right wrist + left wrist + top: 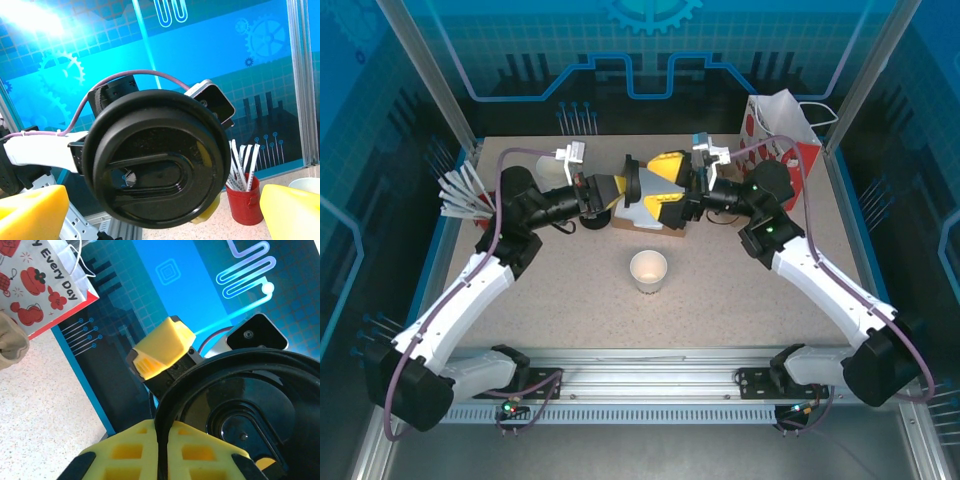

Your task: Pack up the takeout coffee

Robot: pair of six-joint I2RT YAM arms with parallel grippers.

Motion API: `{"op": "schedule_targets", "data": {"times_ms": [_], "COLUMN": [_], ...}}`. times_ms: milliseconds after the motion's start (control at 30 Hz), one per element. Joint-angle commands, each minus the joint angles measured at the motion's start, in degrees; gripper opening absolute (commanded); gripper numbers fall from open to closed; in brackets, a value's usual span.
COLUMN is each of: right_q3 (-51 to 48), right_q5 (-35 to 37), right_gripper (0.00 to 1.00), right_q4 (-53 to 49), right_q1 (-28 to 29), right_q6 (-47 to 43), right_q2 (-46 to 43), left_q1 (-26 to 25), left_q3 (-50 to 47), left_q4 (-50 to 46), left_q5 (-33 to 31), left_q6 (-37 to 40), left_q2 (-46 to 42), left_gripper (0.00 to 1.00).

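Observation:
My left gripper (161, 432) is shut on the rim of a round black lid (240, 405), holding it on edge above the table's far middle. In the right wrist view the lid (155, 160) faces the camera between the right gripper's wide-apart yellow fingers (30, 212). That right gripper (665, 185) stands open around the lid without touching it. From above, the left gripper (632, 185) meets it nose to nose. A pale paper cup (648, 270) without a lid stands upright on the table in front of both grippers. A lidded takeout coffee is out of view.
A red-and-white paper bag (785, 135) stands at the back right corner. A red holder of white sticks (245, 200) sits by the left edge. A brown cardboard tray (655, 224) lies under the grippers. Both forearms angle inward over the table.

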Motion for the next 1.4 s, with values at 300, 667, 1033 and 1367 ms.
{"op": "schedule_targets", "data": {"times_ms": [300, 667, 1033, 1367], "right_q3": [0.8, -0.5, -0.8, -0.6], "right_q5": [1.7, 4.0, 4.5, 4.3], "right_gripper": [0.94, 0.76, 0.72, 0.75], "right_q4": [5.5, 8.1, 7.6, 6.6], "right_q1": [3.7, 4.4, 4.8, 5.4], "right_q6": [0.4, 1.5, 1.0, 0.3], "right_q2": [0.8, 1.2, 1.4, 1.6], "left_q1": [-1.6, -2.0, -2.2, -2.5], "left_q3": [-1.9, -3.3, -3.6, -3.9], "left_q4": [9.3, 12.4, 12.9, 13.1], "left_q5": [2.7, 2.6, 2.4, 2.2], "left_q6": [-6.3, -8.1, -8.5, -8.4], "left_q2": [1.6, 2.3, 2.4, 2.6], "left_gripper": [0.09, 0.09, 0.09, 0.09]}}
